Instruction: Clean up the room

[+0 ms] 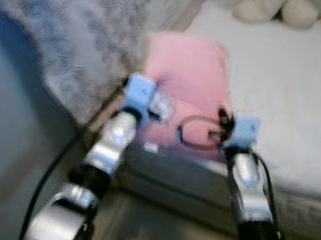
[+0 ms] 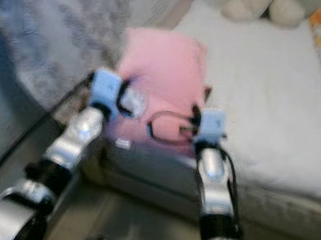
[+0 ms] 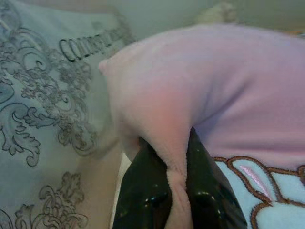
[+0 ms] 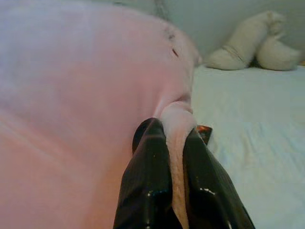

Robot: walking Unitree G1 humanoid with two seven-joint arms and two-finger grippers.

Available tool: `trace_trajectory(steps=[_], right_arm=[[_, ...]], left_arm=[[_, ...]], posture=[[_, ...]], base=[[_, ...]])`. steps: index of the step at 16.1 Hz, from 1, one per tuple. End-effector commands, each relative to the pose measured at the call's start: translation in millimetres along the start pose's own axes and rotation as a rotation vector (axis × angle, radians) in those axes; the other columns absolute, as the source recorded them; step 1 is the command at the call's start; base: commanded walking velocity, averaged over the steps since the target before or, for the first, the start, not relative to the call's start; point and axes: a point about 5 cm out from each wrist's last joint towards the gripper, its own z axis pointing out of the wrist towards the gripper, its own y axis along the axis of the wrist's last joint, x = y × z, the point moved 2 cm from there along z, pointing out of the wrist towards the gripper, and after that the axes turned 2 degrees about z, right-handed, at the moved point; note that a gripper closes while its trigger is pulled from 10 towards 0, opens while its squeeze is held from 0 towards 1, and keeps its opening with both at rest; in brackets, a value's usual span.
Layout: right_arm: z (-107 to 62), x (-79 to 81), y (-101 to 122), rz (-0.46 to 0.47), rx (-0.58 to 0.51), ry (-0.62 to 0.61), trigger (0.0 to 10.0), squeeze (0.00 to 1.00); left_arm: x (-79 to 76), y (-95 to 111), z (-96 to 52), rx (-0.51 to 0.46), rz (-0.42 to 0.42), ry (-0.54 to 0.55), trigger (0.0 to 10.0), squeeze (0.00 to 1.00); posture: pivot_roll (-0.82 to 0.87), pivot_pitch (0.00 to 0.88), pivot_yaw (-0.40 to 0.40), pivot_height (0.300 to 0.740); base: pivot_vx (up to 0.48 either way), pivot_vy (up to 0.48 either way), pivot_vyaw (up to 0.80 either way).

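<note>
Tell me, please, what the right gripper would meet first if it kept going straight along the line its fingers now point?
The right gripper is already shut on the pink pillow's edge, so it would press further into that. Beyond lies the white mattress, then probably the cream plush toy, though depth is unclear.

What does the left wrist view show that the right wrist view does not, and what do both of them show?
Only the left wrist view shows the grey patterned blanket with printed lettering, beside the pink pillow, and a light blue embroidered patch on the pillow.

The right wrist view shows far more of the white mattress and the cream plush toy lying at its far end; the left shows only the toy's top above the pillow.

Both show the same pink pillow, with a fold of it pinched between two black fingers: the left gripper in one view, the right gripper in the other.
</note>
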Motion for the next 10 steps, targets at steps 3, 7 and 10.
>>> trace_trajectory(steps=[3,7,10], right_arm=[[-0.8,-9.7,4.2,0.01,-0.027,-0.054,10.0,0.0],[-1.9,-10.2,2.0,0.01,-0.021,-0.056,10.0,0.0],[-2.8,-10.8,1.1,0.003,-0.019,-0.054,10.0,0.0]], left_arm=[[13.0,9.3,0.5,-0.056,0.0,0.013,10.0,0.0],[15.1,9.1,0.7,-0.064,0.027,0.019,10.0,0.0],[15.1,5.5,-0.4,-0.053,0.018,0.022,10.0,0.0]], posture=[[-0.07,0.0,0.061,0.74],[-0.06,0.0,0.055,0.74],[-0.06,0.0,0.053,0.74]], base=[[0.24,0.0,0.0],[0.48,0.0,0.0],[0.48,0.0,0.0]])
